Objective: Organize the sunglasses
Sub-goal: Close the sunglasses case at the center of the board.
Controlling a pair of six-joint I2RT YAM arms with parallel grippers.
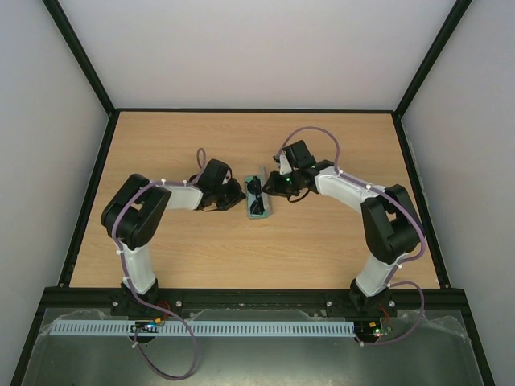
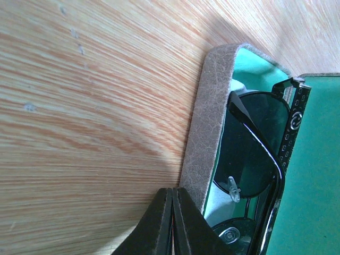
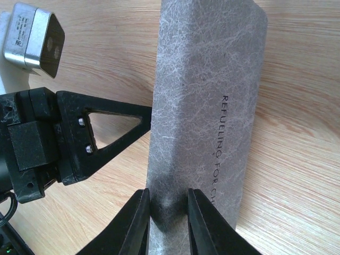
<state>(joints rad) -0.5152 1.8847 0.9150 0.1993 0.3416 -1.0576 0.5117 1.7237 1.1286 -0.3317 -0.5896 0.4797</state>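
Now, at left: left gripper (image 2: 172, 195) clenched on nothing, tips butted against the outer left wall of the grey case (image 2: 207, 122). Just right of those tips, inside the case on its green lining (image 2: 313, 175), lie the sunglasses (image 2: 249, 146), folded. Further right, right gripper (image 3: 167, 204) parted against the outside of the lid (image 3: 207, 79), which stands between it and the sunglasses.

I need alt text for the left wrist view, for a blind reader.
Dark sunglasses lie inside an open grey case with green lining, on a wooden table. The left hand, shut, is at the case's outer wall.
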